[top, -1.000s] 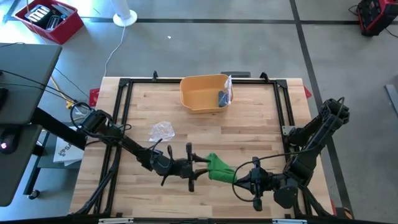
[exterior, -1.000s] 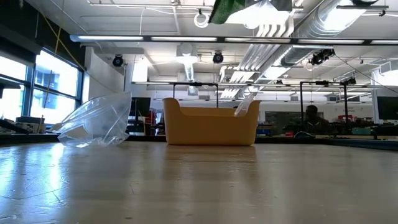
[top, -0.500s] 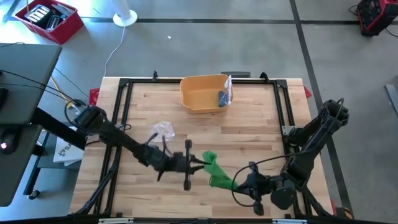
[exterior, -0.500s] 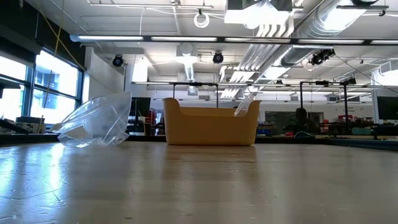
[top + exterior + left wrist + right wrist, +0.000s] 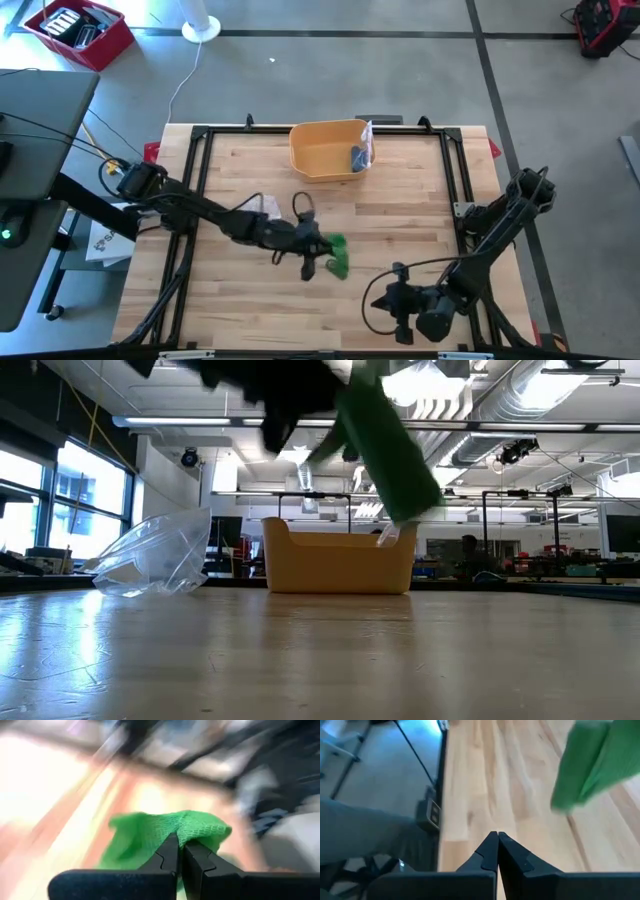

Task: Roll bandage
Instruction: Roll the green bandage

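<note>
The wooden table (image 5: 400, 220) carries one yellow bin (image 5: 325, 150) at the middle of its far edge and one crumpled clear plastic bag (image 5: 155, 555) toward its left side, nearer the middle than the edge. Two dark arms work over it. The left gripper (image 5: 318, 250) is over the table's middle, its fingers clamped together on the single green bandage (image 5: 337, 256), which hangs above the table in a loose strip in the low view. The right gripper (image 5: 385, 300) sits near the front edge toward the right corner, fingers pressed together on nothing, clear of the bandage. The bandage looks light, soft and limp, a crepe weave that should grip itself rather than slide, yet sag and unwind freely; pinching it by one end, as the left gripper seems to, looks the sensible hold for winding.
</note>
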